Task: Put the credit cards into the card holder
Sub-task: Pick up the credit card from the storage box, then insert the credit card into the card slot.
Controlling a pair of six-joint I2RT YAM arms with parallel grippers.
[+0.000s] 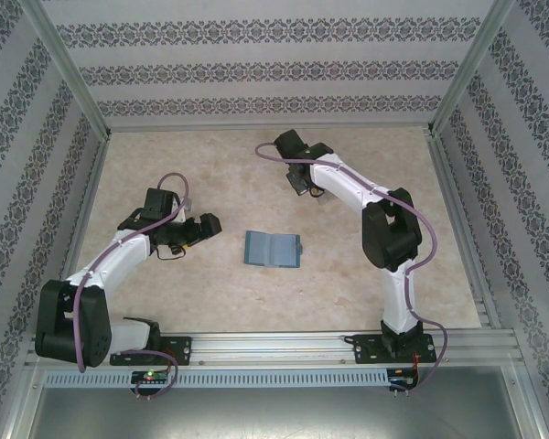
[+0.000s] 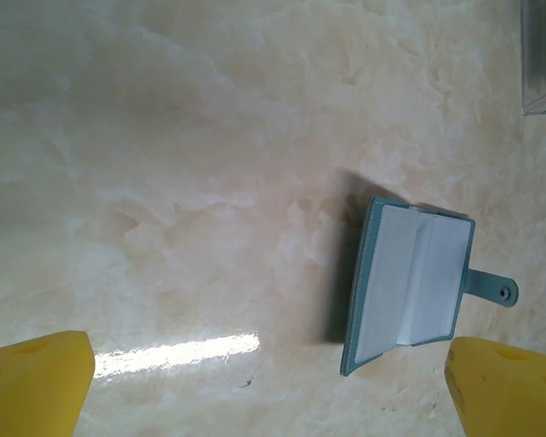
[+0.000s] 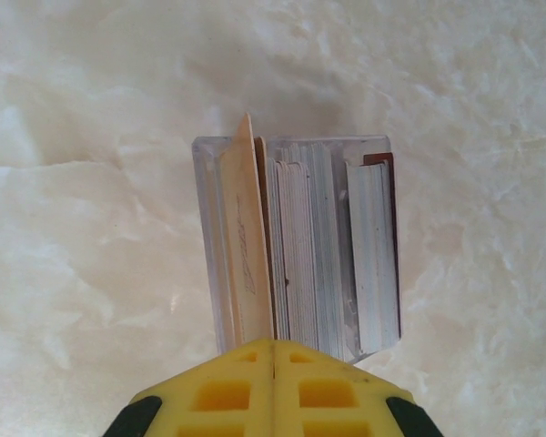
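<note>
The card holder (image 1: 272,249) lies open and flat near the middle of the table (image 1: 220,293), somewhat closer to the near edge than to the far one. The left gripper (image 1: 210,226) hangs to its left, a little farther back and apart from it. Seen from that wrist, the holder lies ahead, toward the right-hand finger. Behind the holder, toward the far edge and slightly right, stands a slotted rack (image 3: 206,228), with the right gripper (image 3: 273,353) just at its near end. The credit cards (image 3: 296,264) stand on edge in the rack's slots. One at the left side leans, and a stack of several stands in the rightmost slot. Holder and rack are well apart.
</note>
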